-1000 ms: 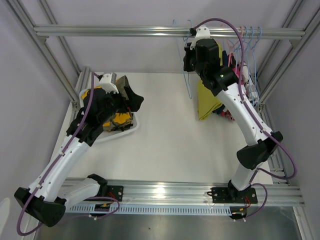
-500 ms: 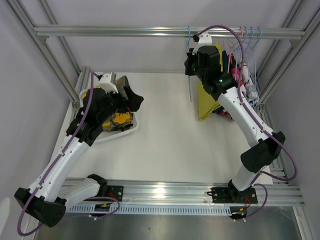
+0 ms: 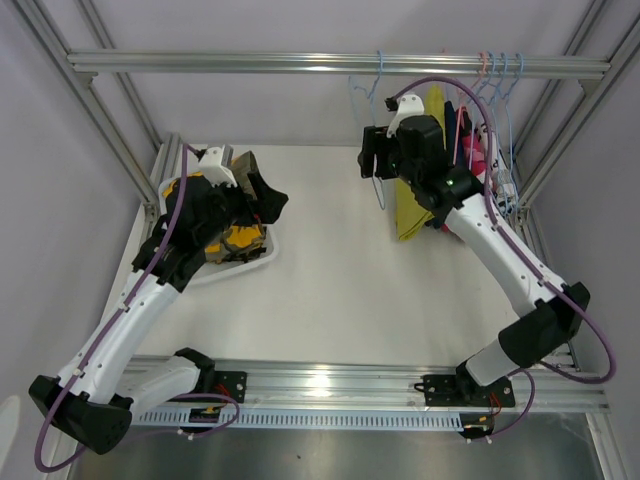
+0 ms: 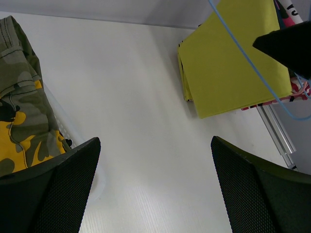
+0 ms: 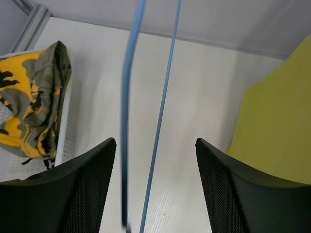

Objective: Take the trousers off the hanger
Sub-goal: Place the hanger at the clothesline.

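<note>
Hanging from the rail (image 3: pixel 250 62) at the far right, the yellow trousers (image 3: pixel 412 200) sit just beside the right fingers (image 3: pixel 370 163). Those are spread wide and hold nothing. In the right wrist view the thin wire of an empty blue hanger (image 5: pixel 163 107) runs down between them. The nearer strand is blurred, so I cannot tell whether it touches either one.

The main risk, as I judge it, is that closing here would pinch bare wire and not cloth. A pull would then drag or unhook the spare hanger and leave the yellow pair where it is. A sideways reach towards the cloth could also set that wire swinging. It could tangle the wire, or the arm's purple cable (image 3: pixel 440 85), with the crowded hangers (image 3: pixel 500 75) further right.

The left fingers (image 3: pixel 270 200) are equally wide open and empty. They hover over the camouflage trousers (image 3: pixel 235 240) lying in the white tray (image 3: pixel 250 268), well apart from the rail. If the yellow pair slips loose, it would probably drop onto the bench (image 3: pixel 350 290).
</note>
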You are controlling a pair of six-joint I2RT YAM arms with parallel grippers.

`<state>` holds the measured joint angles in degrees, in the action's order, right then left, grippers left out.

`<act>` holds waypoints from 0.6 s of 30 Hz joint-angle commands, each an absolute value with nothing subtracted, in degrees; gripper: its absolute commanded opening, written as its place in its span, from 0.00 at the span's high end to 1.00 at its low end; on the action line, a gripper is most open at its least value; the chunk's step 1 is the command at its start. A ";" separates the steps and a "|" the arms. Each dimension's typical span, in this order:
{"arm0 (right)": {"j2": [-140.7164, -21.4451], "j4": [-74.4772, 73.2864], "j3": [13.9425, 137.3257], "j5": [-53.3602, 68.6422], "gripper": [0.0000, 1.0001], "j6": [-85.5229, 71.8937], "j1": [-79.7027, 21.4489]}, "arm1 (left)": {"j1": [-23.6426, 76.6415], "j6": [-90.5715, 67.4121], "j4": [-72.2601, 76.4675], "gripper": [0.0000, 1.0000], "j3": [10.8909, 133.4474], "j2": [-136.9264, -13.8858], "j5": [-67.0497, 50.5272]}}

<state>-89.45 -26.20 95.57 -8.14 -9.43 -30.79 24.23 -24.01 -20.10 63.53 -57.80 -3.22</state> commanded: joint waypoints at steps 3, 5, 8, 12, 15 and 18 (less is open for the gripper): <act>-76.67 -25.31 92.11 -8.17 0.28 -10.37 -33.22 | 23.73 -23.82 -18.37 0.00 63.63 -57.04 -3.60; -74.11 -25.93 90.62 -8.61 0.28 -10.37 -33.83 | 23.73 -23.56 -18.46 0.01 63.72 -57.04 -3.34; -69.09 -26.45 89.13 -10.28 0.29 -9.33 -34.45 | 23.73 -23.29 -18.54 0.00 63.81 -56.87 -2.99; -66.27 -27.51 89.03 -16.95 0.28 -6.33 -32.80 | 23.73 -23.03 -18.72 0.01 63.98 -56.69 -2.46; -66.36 -28.12 88.60 -15.74 0.30 -7.46 -28.93 | 23.73 -22.94 -18.72 0.01 64.16 -56.60 -2.37; -67.14 -27.95 87.89 -14.07 0.32 -8.70 -23.92 | 23.73 -22.94 -18.72 0.01 63.90 -56.69 -2.55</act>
